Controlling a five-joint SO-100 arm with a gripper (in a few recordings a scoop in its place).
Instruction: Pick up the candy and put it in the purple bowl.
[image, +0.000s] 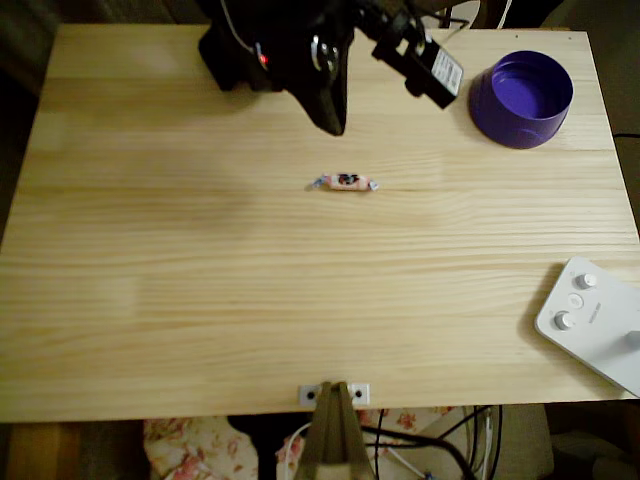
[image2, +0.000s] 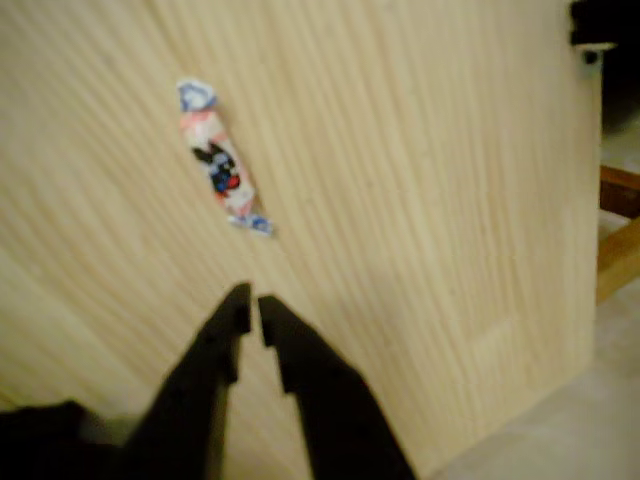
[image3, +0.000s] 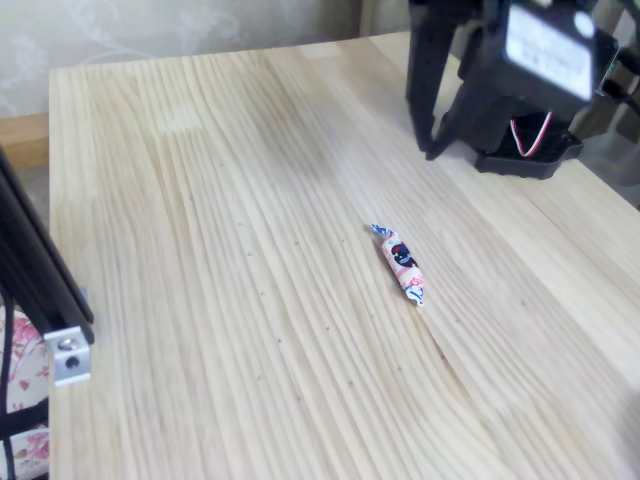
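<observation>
Candy (image: 345, 182) flat on tabletop (image: 200, 300), far from purple bowl (image: 521, 99). End effector (image2: 250, 308) nearly pressed together, well above wood, holding nothing.

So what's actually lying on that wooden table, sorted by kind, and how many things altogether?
Wrapped candy: 1
Purple bowl: 1
White device with knobs: 1
Total: 3 things on the table, not counting the robot arm, whose gripper is nearly closed and empty.
</observation>
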